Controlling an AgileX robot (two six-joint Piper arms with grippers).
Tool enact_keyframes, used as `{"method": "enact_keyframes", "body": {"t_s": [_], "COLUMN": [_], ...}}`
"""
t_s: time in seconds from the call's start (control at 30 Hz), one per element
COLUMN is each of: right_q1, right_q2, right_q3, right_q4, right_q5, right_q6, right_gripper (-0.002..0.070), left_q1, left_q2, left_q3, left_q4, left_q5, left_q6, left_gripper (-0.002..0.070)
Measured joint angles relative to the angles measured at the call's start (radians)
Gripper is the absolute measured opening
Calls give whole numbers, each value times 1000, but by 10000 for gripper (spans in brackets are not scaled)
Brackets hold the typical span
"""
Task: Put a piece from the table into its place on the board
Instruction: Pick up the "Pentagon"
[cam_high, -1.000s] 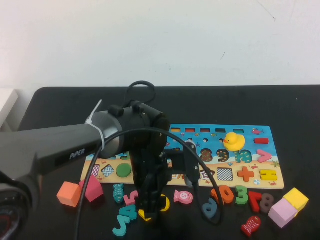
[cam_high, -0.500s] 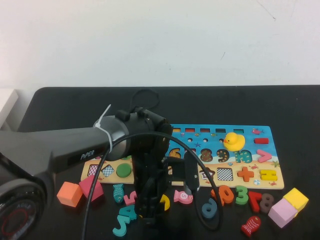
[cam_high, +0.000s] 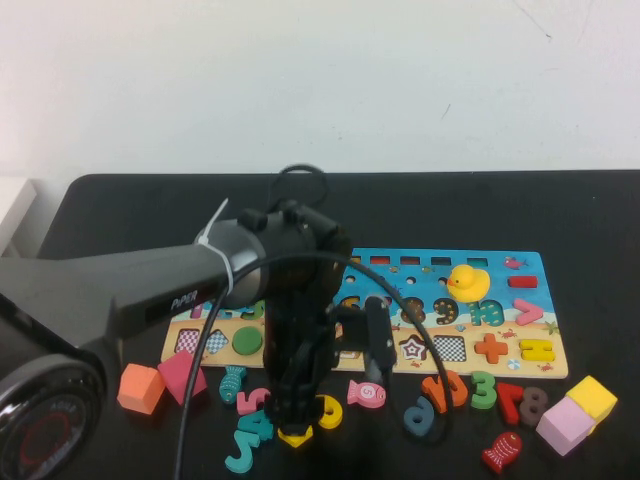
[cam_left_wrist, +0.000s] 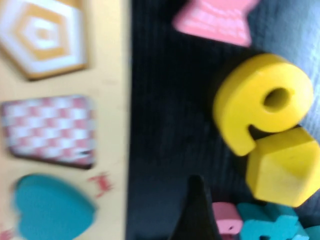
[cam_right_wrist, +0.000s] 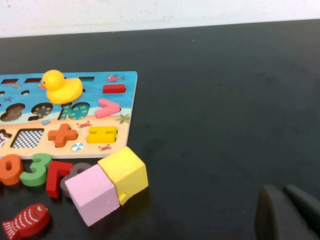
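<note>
My left hand has dropped lower, spread wide and empty, over the yellow pentagon piece on the table, near the board; grasping comes next. My right hand stays parked, grip unreadable.

Matt black table, printed wooden board, smooth painted yellow wooden piece.

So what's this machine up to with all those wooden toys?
It is doing a shape puzzle. The left gripper hangs open just above the yellow pentagon, which lies on the black table beside the yellow number 6, not yet picked up. The board lies just beyond, with an empty pentagon recess. The right gripper sits off to the side, holding nothing.
</note>
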Motion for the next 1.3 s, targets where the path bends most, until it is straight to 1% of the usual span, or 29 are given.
{"method": "enact_keyframes", "body": {"t_s": [0.17, 0.47, 1.0, 1.3], "right_q1": [0, 0, 0, 0], "right_q2": [0, 0, 0, 0], "right_q3": [0, 0, 0, 0], "right_q4": [0, 0, 0, 0], "right_q5": [0, 0, 0, 0], "right_q6": [0, 0, 0, 0], "right_gripper": [19, 18, 18, 18], "left_q1": [0, 0, 0, 0], "left_q2": [-4, -8, -8, -8], "left_q3": [-61, -61, -61, -61], "left_q4": [-12, -22, -22, -7], "left_q5": [34, 46, 41, 46], "left_q6": [-30, -87, -93, -124], "left_gripper": [489, 489, 489, 489]}}
